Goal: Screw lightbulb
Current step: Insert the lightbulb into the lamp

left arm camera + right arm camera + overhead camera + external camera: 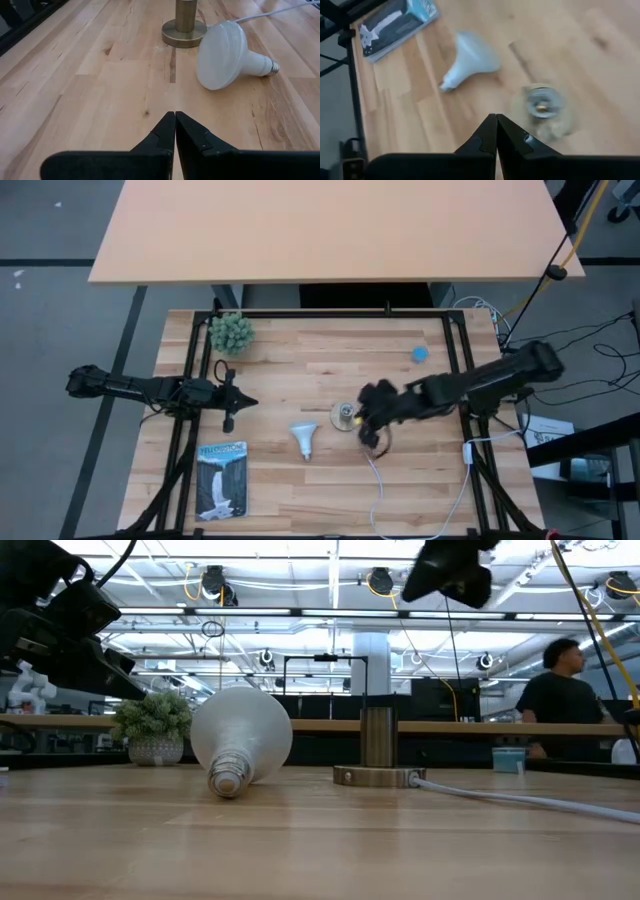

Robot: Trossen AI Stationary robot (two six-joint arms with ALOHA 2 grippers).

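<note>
The lightbulb is lying on its side on the bench, just beside the brass socket, with its dome toward the socket and its screw end pointing away. Nothing is being gripped by either arm. The right gripper is being held in the air over the socket, its jaws pressed together and empty. The left gripper is being kept near the left edge of the bench, apart from the bulb, its jaws likewise closed on nothing.
</note>
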